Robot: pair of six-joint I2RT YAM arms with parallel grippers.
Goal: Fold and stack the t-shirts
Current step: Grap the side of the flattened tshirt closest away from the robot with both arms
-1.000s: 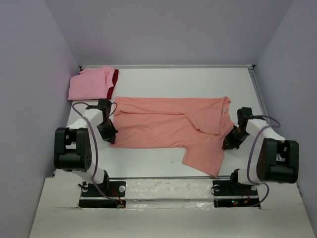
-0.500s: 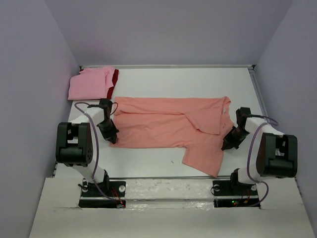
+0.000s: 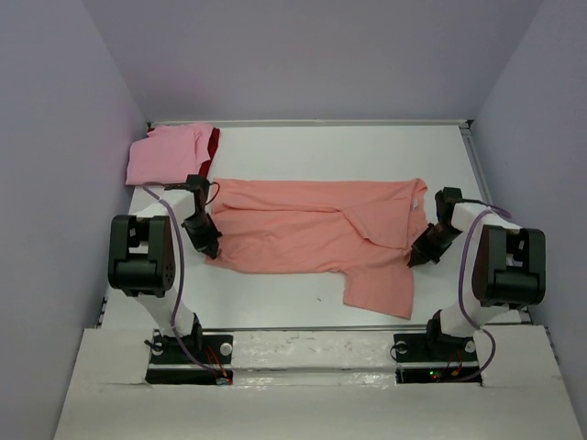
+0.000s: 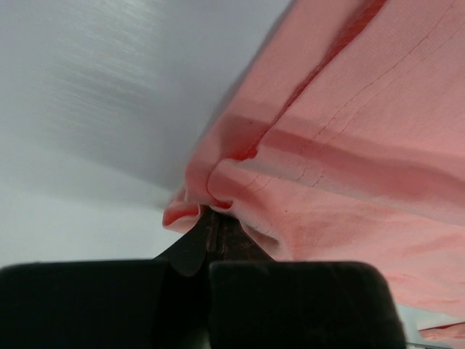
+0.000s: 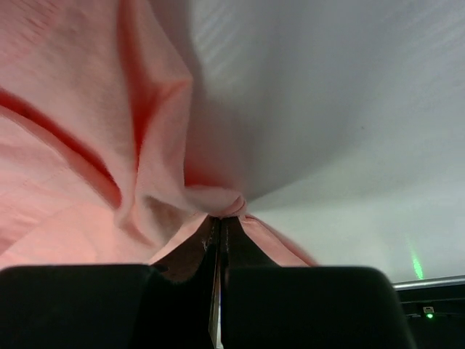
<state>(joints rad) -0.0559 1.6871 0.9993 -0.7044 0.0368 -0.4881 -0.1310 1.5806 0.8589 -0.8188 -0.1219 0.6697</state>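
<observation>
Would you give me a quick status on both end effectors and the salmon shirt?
Left end effector shut on salmon shirt edge. Right end effector shut on opposite edge. Pink shirt folded far-left, apart.

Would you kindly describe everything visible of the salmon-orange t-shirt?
The salmon-orange t-shirt is plain, soft-looking knit with stitched hems. It lies spread sideways on the table, a flap folded over its middle and one part trailing toward the near edge. The left pincer and right pincer are each shut on a bunched edge at opposite ends.

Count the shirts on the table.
3: salmon shirt spread across the middle; pink shirt folded in the far left corner; dark red shirt showing at its right edge, mostly hidden.
</observation>
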